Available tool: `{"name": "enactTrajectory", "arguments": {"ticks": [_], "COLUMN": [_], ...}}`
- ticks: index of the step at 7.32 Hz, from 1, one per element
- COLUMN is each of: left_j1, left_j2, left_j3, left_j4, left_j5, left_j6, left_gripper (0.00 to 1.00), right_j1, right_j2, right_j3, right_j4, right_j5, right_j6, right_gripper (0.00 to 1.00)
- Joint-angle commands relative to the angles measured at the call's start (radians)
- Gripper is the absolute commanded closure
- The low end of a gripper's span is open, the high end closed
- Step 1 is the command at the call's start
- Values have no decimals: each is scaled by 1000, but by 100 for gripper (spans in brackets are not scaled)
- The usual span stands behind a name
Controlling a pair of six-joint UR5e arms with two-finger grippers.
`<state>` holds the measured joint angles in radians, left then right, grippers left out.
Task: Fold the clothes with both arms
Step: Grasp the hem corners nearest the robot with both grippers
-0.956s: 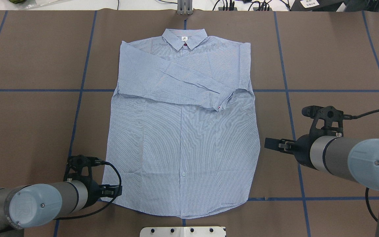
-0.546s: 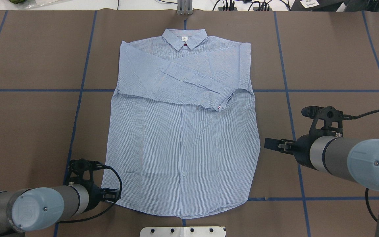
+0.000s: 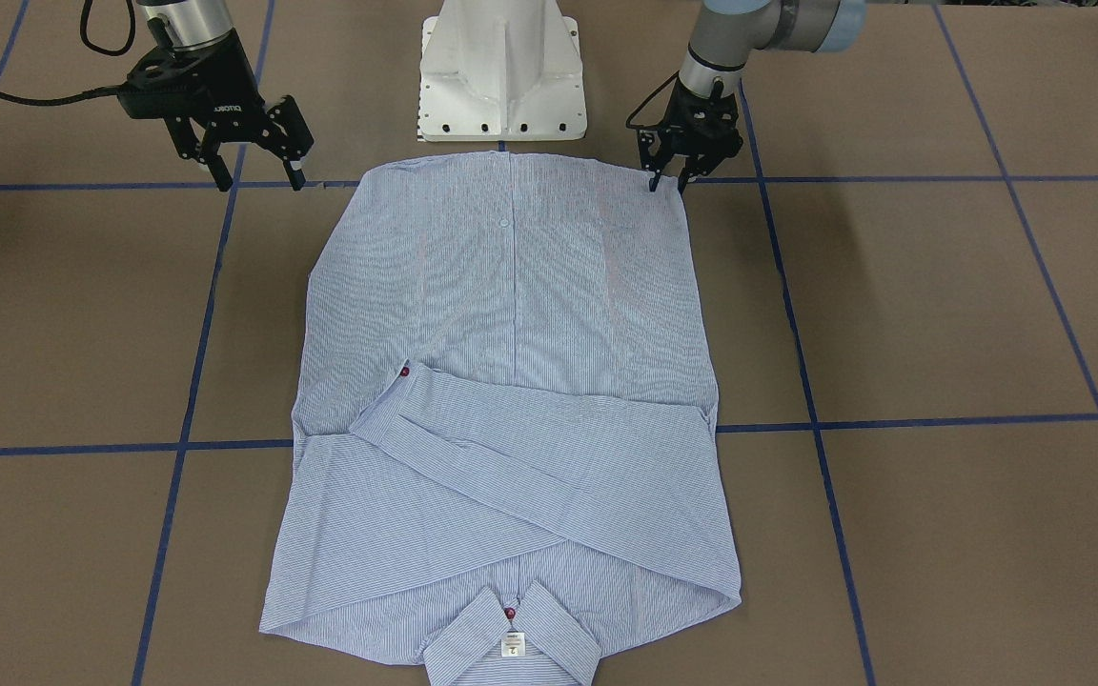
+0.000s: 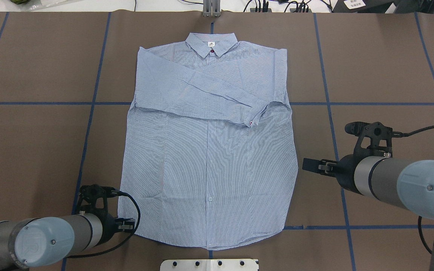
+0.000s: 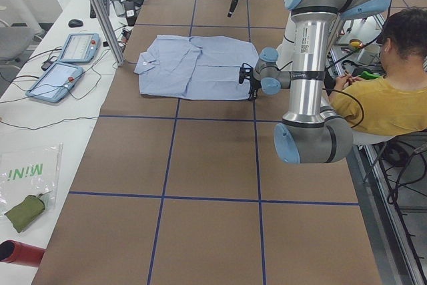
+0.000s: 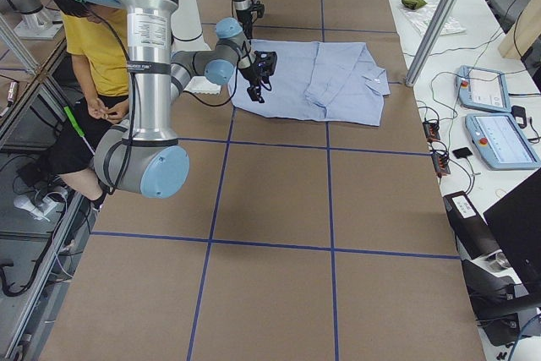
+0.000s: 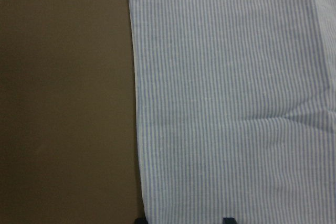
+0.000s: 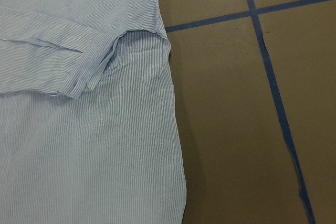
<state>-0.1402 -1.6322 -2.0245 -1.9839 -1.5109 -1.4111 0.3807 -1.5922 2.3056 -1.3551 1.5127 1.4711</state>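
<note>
the shirt lies flat on the worktop, sleeves crossed over the chest, collar away from the robot — ready for a hem-to-collar fold. the left end effector sits low at the near hem corner, fingers narrowly apart astride the edge, probably to pinch it. the right end effector hovers wide, empty, beside the opposite corner.
</note>
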Motion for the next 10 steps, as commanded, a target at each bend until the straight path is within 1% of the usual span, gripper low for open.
{"name": "enactTrajectory", "arguments": {"ticks": [1,4,5,6,7,8,9,10], "left_j1": [1,-4,-3,-3,-1,2,4,4], "left_j2": [0,0,-11,-14,-12,-14,-14,-14], "left_j3": [-5,-43,-45,-45,-45,-46,-46,-49], "left_j4": [1,1,-1,-4,-6,-7,-9,-10], "left_j5": [0,-2,-2,1,3,6,36,56], "left_j6": [-6,-8,-8,-8,-23,-48,-48,-48], "left_gripper": [100,100,100,100,100,100,100,100], "right_j1": [0,-6,-13,-22,-32,-75,-138,-199], "right_j2": [0,-2,-33,-101,-135,-137,-134,-127], "right_j3": [0,0,0,-6,-6,-15,-28,-40], "right_j4": [-1,16,78,191,220,220,220,218], "right_j5": [-2,0,0,-2,-8,-70,-153,-223], "right_j6": [0,2,17,46,87,159,237,308], "right_gripper": [0,0,0,0,1,2,2,4]}}
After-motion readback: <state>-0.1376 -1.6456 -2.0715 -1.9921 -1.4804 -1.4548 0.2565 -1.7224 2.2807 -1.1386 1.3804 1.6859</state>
